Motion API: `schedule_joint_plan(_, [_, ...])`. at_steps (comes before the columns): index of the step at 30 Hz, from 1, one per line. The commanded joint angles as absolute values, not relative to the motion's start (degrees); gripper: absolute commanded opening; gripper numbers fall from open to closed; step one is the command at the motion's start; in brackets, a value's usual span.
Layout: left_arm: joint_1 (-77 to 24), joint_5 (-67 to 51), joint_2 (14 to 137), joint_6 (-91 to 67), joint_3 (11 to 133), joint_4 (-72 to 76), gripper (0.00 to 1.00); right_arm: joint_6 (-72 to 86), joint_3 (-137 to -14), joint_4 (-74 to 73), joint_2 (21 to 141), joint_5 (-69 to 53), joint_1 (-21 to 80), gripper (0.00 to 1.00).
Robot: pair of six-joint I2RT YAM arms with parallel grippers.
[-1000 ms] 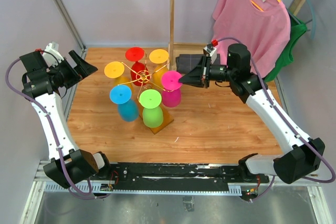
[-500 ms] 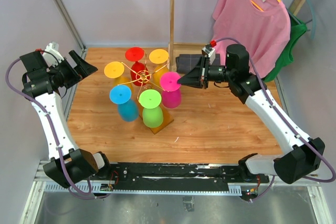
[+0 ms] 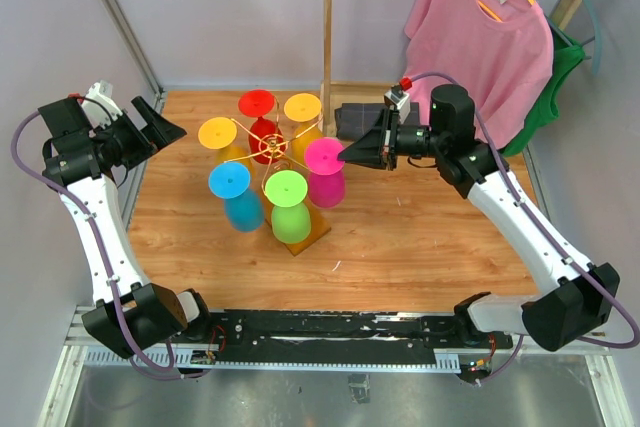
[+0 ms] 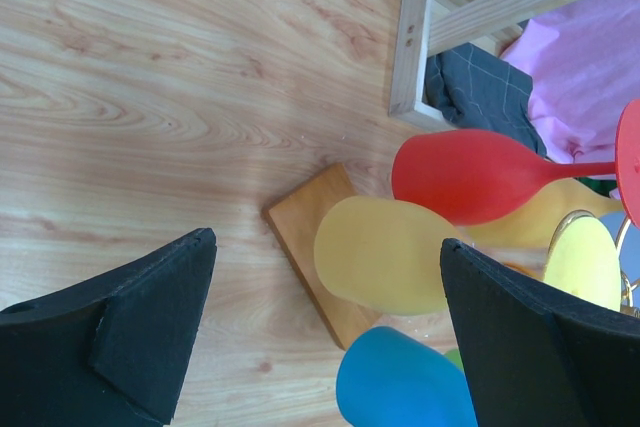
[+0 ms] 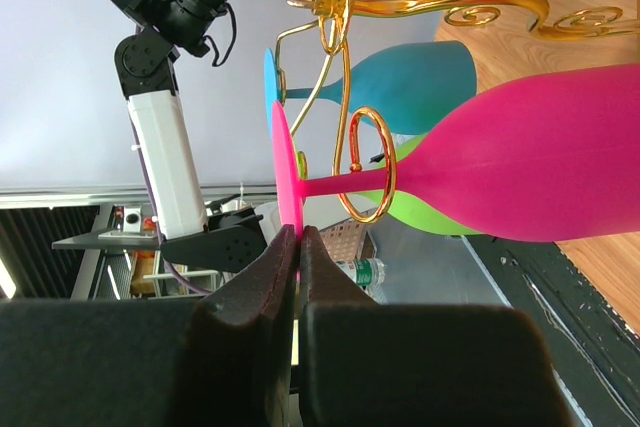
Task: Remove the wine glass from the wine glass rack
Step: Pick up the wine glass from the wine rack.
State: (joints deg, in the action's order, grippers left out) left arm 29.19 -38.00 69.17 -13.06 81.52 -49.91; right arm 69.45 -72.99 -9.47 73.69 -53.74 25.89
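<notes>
Now pinching the flat foot of the pink glass edge-on between the right fingers, closed tight on that thin disc because it is jutting clear of the rack. Hanging bowl-down, stem threaded through a gold wire curl, so likely needing an outward slide along the arm. Looking smooth, matte, plastic-like. Hovering wide apart and empty, the left fingers, well back over the wood-grain tabletop, apparently leaving room.
</notes>
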Motion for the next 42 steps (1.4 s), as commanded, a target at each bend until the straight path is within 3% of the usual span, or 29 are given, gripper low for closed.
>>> schedule_joint_plan(1, [29.71,-38.33,69.37,-12.39,81.26,-50.42,0.99,69.9,-74.6,-9.49,71.64,-53.7,27.15,0.01])
schedule_joint_plan(16, [29.71,-38.4,69.29,-12.3,81.66,-50.43,0.99,69.9,-76.3,-9.09,73.18,-53.15,28.7,0.01])
schedule_joint_plan(42, [29.71,-37.15,69.59,-12.74,82.19,-50.01,0.99,70.24,-85.91,-3.38,85.76,-52.76,28.96,0.01])
